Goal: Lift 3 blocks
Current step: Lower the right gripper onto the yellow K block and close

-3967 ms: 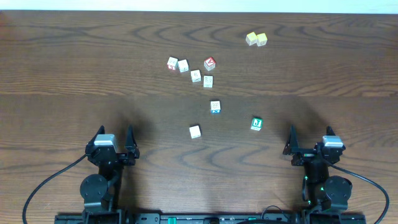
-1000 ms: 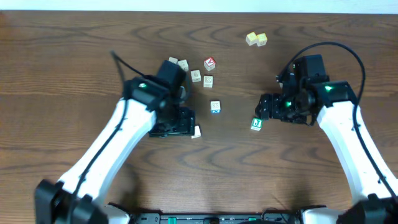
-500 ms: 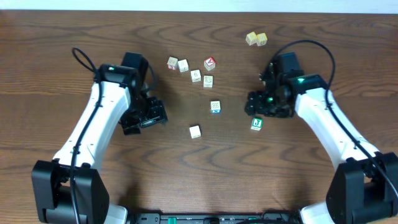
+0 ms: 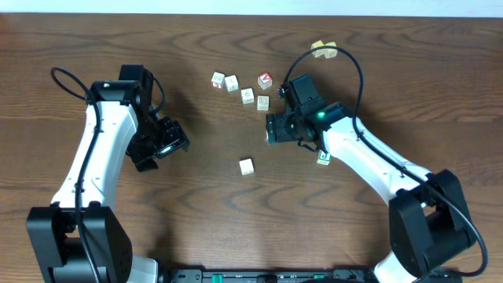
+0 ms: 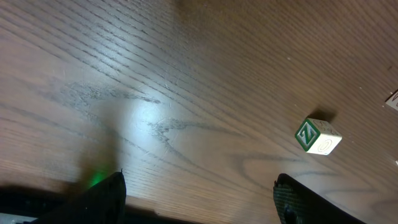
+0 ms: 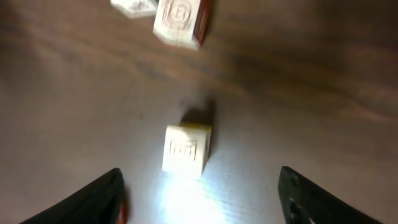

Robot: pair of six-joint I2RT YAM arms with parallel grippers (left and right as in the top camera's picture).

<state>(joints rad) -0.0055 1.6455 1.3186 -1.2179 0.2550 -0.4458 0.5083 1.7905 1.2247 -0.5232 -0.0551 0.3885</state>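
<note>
Dark wood-grain table (image 4: pixel 78 47), glossy in spots.
Brown top w/ wavy grain running side to side fills nearly every view. Thin pale strip (image 4: pixel 251 6) along far edge in overhead; can't tell if wall or floor. Soft white glare patch (image 5: pixel 146 115) on wood in left wrist view. Brighter sheen (image 6: pixel 186 194) in right wrist view, which is blurred.

The overhead camera looks straight down on the whole worktop (image 4: pixel 78 47). Each wrist camera sits low and close, angled forward across it. The left one's fully visible block (image 5: pixel 317 135) also shows from overhead.
</note>
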